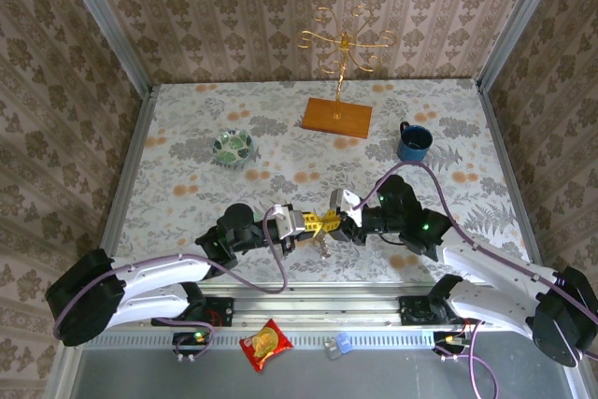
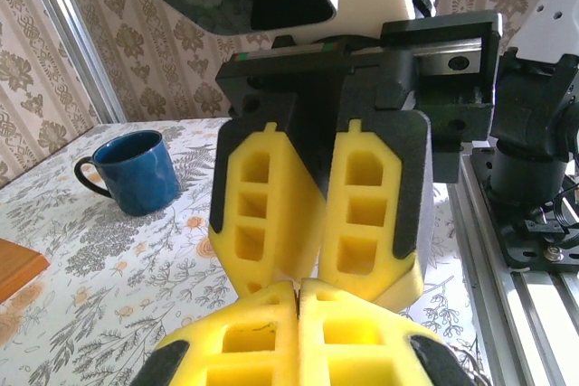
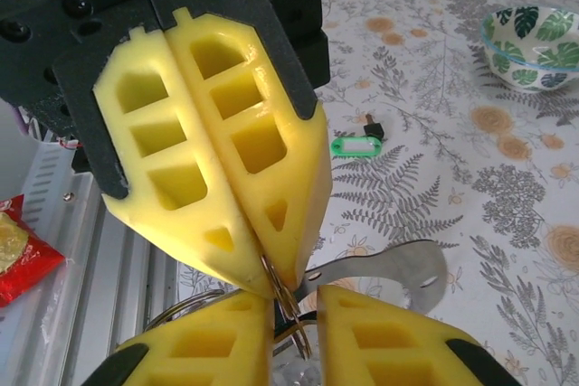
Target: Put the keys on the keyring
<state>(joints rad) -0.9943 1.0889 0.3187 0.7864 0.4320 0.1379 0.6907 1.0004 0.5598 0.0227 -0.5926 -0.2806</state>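
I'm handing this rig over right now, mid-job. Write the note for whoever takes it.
Left gripper: jaws shut on the small metal ring of the grey flat-strap keyring.
Right gripper: jaws closing on the same ring, tip to tip with the left.
Tiny bright green key tag: lies on the floral table, off the ring.
Done: ring gripped by the left.
To do: thread the keys. I cannot make them out.

The floral-print table (image 1: 187,193) before me carries a patterned bowl (image 1: 233,147) on its left half. A gold wire stand (image 1: 337,117) sits to the bowl's right and farther back, a blue mug (image 1: 414,141) well right of the bowl, and a green key (image 3: 355,145) tag lies flat, nearer me than the bowl.
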